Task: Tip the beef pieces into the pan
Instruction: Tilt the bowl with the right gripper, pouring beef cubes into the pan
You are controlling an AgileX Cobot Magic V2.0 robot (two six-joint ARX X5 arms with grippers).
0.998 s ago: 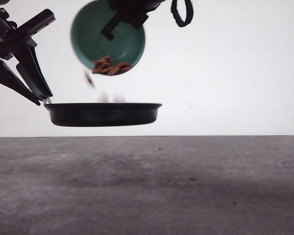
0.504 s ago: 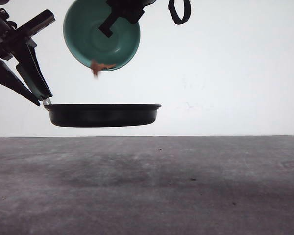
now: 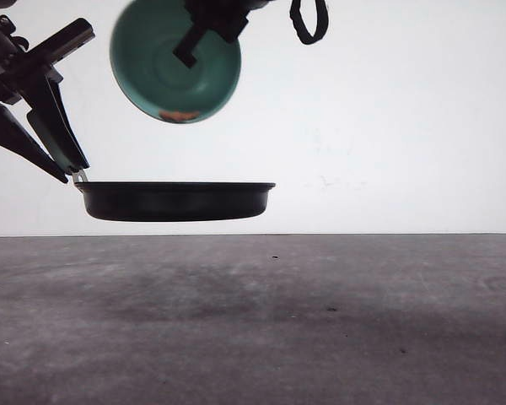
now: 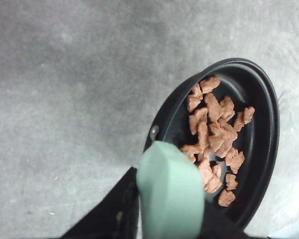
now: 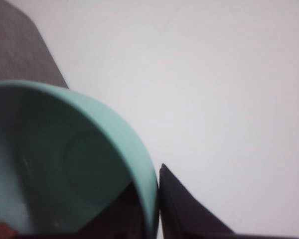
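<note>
Pan (image 3: 177,201) held level in the air above the grey worktop (image 3: 253,321), rim up, handle (image 4: 170,191) pointing toward the robot's left. Left end effector (image 3: 63,160) clamped on that mint handle. Beef pieces (image 4: 215,137) lie in a loose strip across the pan floor, running roughly in line with the handle. Teal bowl (image 3: 175,59) tipped on edge directly above the pan, mouth facing the camera, a couple of orange bits (image 3: 179,116) at its lowest rim. Right end effector (image 3: 207,25) pinched on the bowl's upper rim.
</note>
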